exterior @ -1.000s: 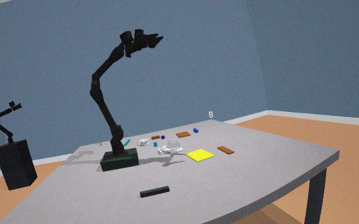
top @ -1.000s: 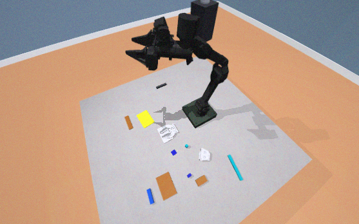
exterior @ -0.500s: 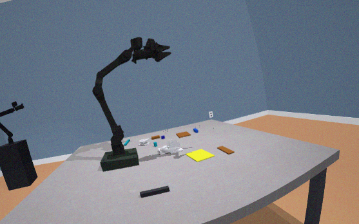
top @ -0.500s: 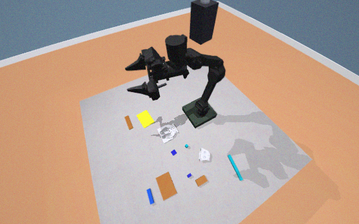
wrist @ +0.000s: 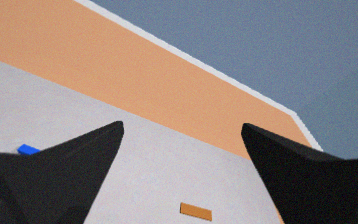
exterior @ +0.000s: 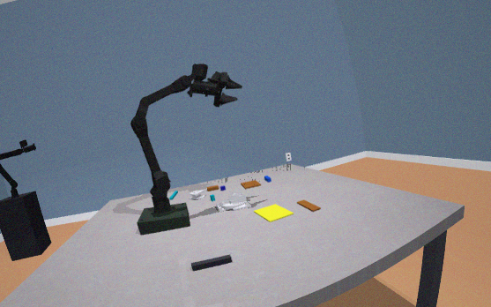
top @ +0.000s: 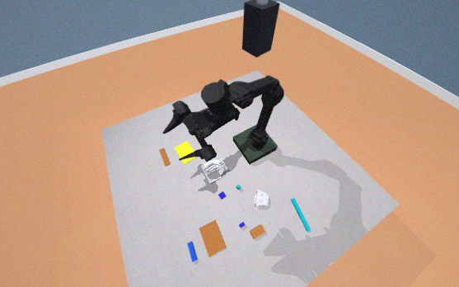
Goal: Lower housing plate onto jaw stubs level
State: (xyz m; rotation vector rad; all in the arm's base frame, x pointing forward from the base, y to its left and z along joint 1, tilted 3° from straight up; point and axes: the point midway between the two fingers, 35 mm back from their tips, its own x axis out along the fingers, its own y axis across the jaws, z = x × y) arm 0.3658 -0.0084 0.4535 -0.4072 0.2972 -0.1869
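A larger white assembly (top: 214, 170) (exterior: 234, 205) lies on the table in front of the arm's base, with raised, angular parts; the jaws and pins are too small to tell apart. A smaller white piece (top: 261, 199) (exterior: 197, 194) lies apart from it, with small marks on its top face. It looks like the housing plate, but I cannot be sure. My gripper (top: 171, 146) (exterior: 239, 93) (wrist: 183, 127) is open and empty, high above the table. In the wrist view its fingers stand wide apart, and neither white part shows there.
A yellow square (top: 184, 149) (exterior: 273, 213) and a thin orange bar (top: 165, 157) (exterior: 308, 205) lie beyond the assembly. An orange slab (top: 213, 238), blue bar (top: 192, 251), orange block (top: 257, 232), cyan bar (top: 301, 214) and small cubes lie around. A black bar (exterior: 211, 263) lies near the table edge.
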